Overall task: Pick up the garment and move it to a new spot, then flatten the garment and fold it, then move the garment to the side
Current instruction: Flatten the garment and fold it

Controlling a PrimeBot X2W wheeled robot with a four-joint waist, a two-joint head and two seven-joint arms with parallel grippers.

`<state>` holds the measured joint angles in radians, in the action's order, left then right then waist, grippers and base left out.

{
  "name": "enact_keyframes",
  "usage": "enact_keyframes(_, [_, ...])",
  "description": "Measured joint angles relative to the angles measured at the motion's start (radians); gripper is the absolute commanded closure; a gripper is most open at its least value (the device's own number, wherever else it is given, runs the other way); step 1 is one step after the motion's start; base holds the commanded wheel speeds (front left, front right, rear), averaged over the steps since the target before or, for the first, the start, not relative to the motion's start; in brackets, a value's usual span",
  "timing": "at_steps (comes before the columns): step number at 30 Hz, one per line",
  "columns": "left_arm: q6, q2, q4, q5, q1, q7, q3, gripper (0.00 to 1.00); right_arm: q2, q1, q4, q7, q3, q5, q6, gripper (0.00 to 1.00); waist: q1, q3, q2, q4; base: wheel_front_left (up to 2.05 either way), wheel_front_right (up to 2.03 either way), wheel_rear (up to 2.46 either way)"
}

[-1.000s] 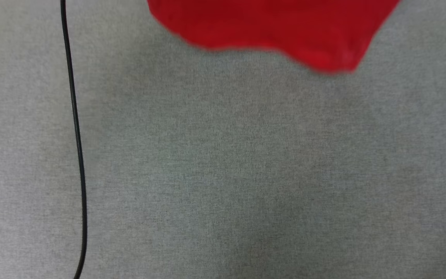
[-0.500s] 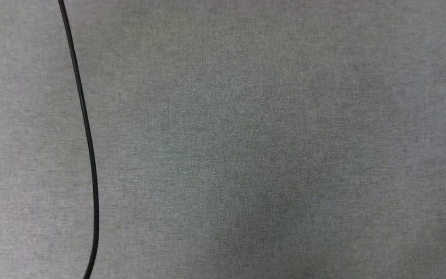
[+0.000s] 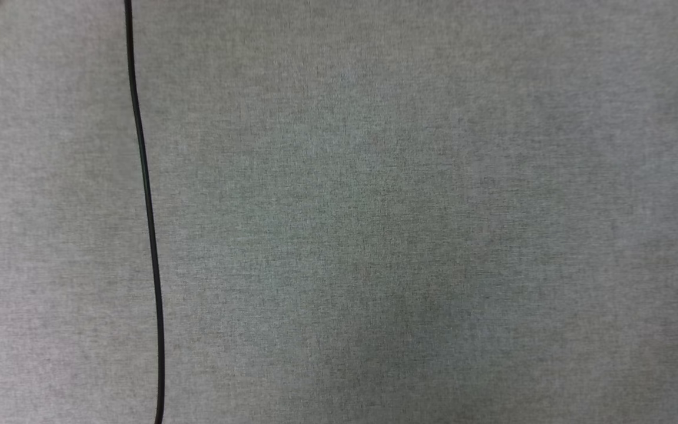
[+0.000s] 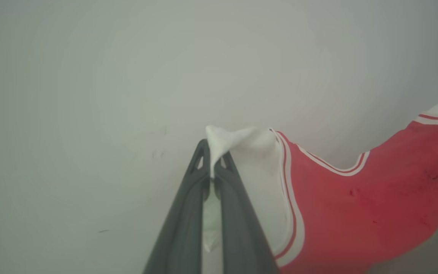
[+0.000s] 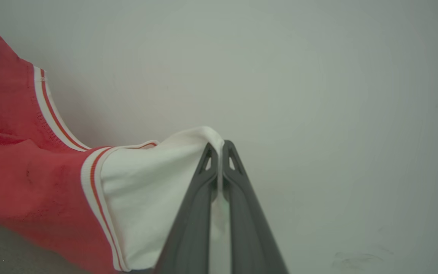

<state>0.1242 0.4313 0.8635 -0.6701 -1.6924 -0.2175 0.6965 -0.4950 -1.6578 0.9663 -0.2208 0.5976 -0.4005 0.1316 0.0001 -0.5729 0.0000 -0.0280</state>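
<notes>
Left wrist view, centre: left gripper (image 4: 213, 152) is clamping the garment (image 4: 356, 205) by one white sleeve, right gripper (image 5: 220, 146) is pinching the other; pulling evenly matters.

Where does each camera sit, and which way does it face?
Head view: on the head, facing down at grey cloth surface and black cable.
Left wrist view: from that wrist, along the left gripper, shut on a white sleeve of the red jersey T-shirt.
Right wrist view: from that wrist, along the right gripper, shut on the other sleeve.
Shared: both wrist views show the T-shirt.
</notes>
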Motion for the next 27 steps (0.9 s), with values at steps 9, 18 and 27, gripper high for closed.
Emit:
enact_keyframes(9, [-0.013, 0.016, -0.071, -0.043, 0.278, -0.035, -0.004, 1.0, 0.016, 0.229, -0.035, -0.038, 0.061, -0.088, 0.0, 1.0, -0.0001, 0.081, 0.0, -0.004, 0.0, 0.0, 0.0])
enact_keyframes(18, [-0.083, 0.042, -0.233, -0.093, 0.654, -0.042, -0.019, 1.0, 0.016, 0.549, -0.177, -0.041, 0.04, -0.146, 0.0, 1.0, -0.0002, 0.193, 0.0001, -0.007, 0.0, 0.0, 0.0])
enact_keyframes(27, [-0.147, 0.078, -0.359, -0.161, 0.986, -0.043, -0.029, 1.0, 0.012, 0.845, -0.276, -0.042, 0.001, -0.158, 0.0, 1.0, -0.0003, 0.309, 0.0001, -0.007, 0.0, 0.0, 0.0])
